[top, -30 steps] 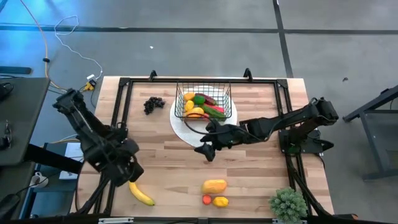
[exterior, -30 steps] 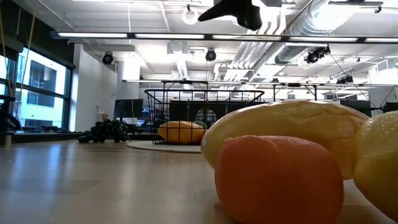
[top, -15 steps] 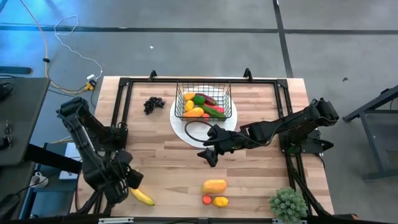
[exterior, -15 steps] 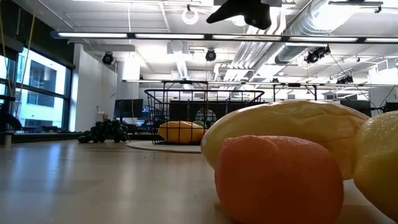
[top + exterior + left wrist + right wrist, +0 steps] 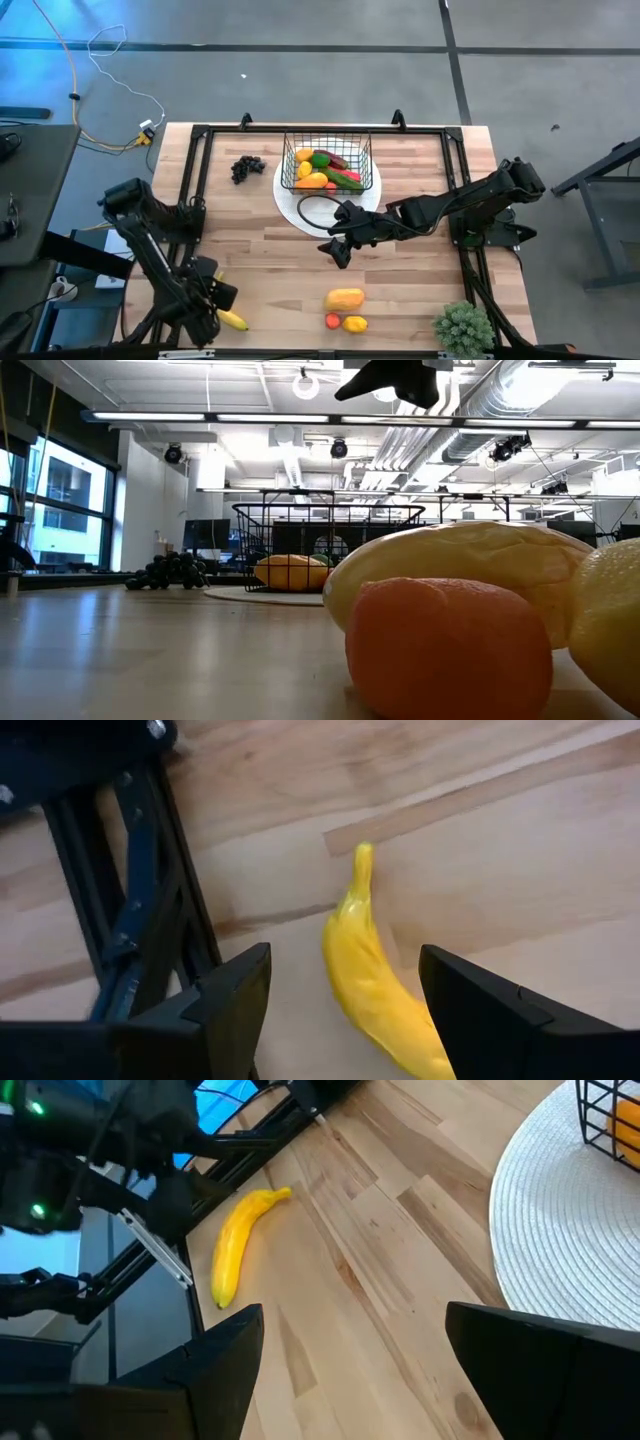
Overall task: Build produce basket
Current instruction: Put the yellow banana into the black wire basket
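The black wire basket [image 5: 327, 165] stands on a white round disc at the far middle of the table and holds several colourful fruits and vegetables. The yellow banana [image 5: 378, 988] lies flat near the table's near left corner. My left gripper [image 5: 217, 300] hangs over the banana's body, open, with a finger on either side of it [image 5: 345, 968] and not touching. My right gripper [image 5: 336, 251] hovers open above the table's middle, near the disc's near edge [image 5: 355, 1330]. Dark grapes [image 5: 247, 167] lie to the left of the basket.
An orange-yellow fruit [image 5: 344, 298], a small red-orange one [image 5: 332, 321] and a yellow one [image 5: 354, 323] lie by the near edge. A spiky green potted plant [image 5: 463, 327] stands at the near right corner. Black frame rails [image 5: 150, 910] run along the left edge, close to the banana.
My left gripper has moved toward the table's near edge and down over the banana, so that its open fingers now stand on either side of the body. The banana has stayed where it was.
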`<action>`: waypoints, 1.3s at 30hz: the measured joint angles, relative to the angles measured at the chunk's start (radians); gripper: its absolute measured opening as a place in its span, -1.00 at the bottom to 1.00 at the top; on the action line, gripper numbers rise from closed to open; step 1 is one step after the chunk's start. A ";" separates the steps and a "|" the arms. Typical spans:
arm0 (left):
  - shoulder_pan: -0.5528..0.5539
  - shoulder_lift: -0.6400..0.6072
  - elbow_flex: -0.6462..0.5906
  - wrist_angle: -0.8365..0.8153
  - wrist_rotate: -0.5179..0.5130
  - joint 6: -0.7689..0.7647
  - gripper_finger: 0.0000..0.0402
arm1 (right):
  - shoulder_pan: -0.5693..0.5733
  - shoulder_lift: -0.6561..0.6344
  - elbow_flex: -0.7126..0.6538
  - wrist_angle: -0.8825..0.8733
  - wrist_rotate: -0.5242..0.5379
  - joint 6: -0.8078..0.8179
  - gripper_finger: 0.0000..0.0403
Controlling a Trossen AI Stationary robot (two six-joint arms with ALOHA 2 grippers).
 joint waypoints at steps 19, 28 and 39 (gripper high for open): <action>0.032 0.184 0.000 0.116 0.099 -0.016 0.22 | -0.002 0.000 0.000 0.000 0.000 0.003 0.45; 0.047 0.265 0.000 0.172 0.148 0.012 0.22 | -0.002 0.000 0.000 0.000 0.000 0.002 0.45; 0.048 0.270 0.001 0.205 0.137 0.083 -0.35 | -0.002 0.000 0.000 -0.001 0.000 -0.001 0.45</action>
